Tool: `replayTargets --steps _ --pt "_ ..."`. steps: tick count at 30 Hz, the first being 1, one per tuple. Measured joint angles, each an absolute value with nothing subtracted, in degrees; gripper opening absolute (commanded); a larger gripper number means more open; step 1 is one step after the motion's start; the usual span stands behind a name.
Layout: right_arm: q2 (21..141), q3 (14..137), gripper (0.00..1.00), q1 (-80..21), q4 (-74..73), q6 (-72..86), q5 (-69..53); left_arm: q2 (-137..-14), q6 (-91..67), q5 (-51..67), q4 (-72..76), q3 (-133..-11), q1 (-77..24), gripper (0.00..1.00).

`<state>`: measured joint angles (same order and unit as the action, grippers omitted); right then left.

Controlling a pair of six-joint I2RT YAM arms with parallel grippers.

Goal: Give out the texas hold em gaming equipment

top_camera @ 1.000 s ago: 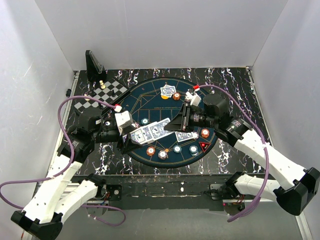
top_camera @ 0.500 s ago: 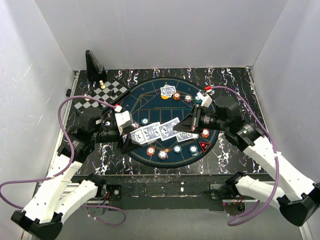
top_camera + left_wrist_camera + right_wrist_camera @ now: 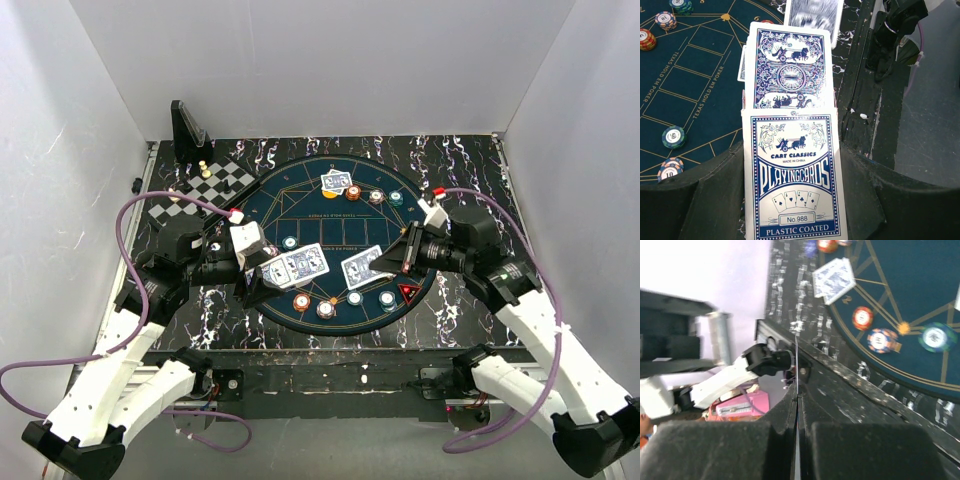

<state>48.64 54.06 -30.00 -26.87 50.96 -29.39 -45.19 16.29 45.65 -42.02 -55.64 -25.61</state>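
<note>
Right claw [image 3: 393, 263]: pressed together on one blue-backed playing card [image 3: 362, 268], held above the round dark blue mat [image 3: 300, 205].
Card axis: long axis runs from the claw toward mat centre.
Left claw [image 3: 792, 200]: pinching blue-and-white card box [image 3: 794, 175], one protruding card [image 3: 789, 70].
Nearer arm: right, probably for the near-right seat.
Count: far-edge cards [image 3: 337, 182] look like two; round poker chips [image 3: 354, 192] about eight; red triangle marker [image 3: 408, 293] one.
</note>
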Motion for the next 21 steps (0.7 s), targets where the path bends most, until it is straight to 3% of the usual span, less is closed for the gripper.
replayTargets --steps 8,21 --pt "59.0 41.0 0.01 -25.1 -25.1 47.7 -26.0 -45.2 16.3 45.6 -42.0 -55.6 -25.6 0.0" --pt "77.7 41.5 0.01 -24.7 -16.5 42.6 -14.6 -45.3 16.3 45.7 -42.0 -55.7 -25.6 0.0"
